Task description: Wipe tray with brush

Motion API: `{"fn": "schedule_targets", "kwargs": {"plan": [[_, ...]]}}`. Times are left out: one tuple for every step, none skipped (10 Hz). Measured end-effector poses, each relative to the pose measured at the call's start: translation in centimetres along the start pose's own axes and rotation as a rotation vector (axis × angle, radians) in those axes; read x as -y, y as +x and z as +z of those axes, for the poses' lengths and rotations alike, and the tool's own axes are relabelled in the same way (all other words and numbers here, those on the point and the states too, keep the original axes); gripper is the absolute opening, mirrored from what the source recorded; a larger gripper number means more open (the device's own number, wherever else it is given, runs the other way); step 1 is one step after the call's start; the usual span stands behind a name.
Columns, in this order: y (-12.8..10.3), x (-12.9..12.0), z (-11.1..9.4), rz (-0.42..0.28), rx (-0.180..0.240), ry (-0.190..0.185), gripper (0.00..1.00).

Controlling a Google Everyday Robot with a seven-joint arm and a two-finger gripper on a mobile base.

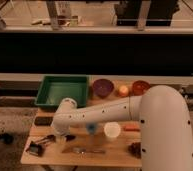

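The step in hand is, I think, the reaching for the brush (pixel 40 146); the wiping is not yet beginning. The claw (pixel 59 138) is hanging low over the front left part of the surface (pixel 115 156), at the end of the white arm (pixel 105 114). It is standing released and is grasping nothing. The brush is lying on the surface just beside the claw, with its dark head pointing toward the left edge. The tray (pixel 44 96) is sitting at the back left, apart from the brush, and it is looking empty.

In my judgement, the next move is asking the claw to go down around the black handle, clench on it, then lift it and carry it to the tray. The handle is slim, so the aim must be exact.

Also lying on the surface are a black block (pixel 42 120), a spoon (pixel 85 150), a white cup (pixel 111 130), a purple bowl (pixel 103 87) and an orange bowl (pixel 140 87). Behind, a dark wall band is running across the room, and above it a brighter space with posts is showing.
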Motion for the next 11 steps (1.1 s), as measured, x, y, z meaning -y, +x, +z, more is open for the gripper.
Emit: {"fn": "schedule_targets", "kwargs": {"plan": [[0.35,-0.09,0.02,0.005,0.007,0.001,0.74],[0.74,-0.18,0.02,0.012,0.012,0.002,0.65],[0.97,-0.26,0.08,0.014,0.016,0.002,0.59],[1.03,-0.27,0.15,0.015,0.021,0.002,0.57],[1.06,-0.26,0.22,0.013,0.024,0.001,0.52],[1.03,-0.22,0.27,0.012,0.027,0.000,0.51],[1.01,-0.16,0.37,0.011,0.031,-0.003,0.51],[0.95,-0.13,0.44,0.009,0.036,-0.005,0.48],[0.75,-0.17,0.51,0.007,0.050,-0.011,0.37],[0.55,-0.05,0.45,0.000,0.059,-0.013,0.27],[0.20,-0.06,0.34,-0.004,0.070,-0.020,0.18]]}}
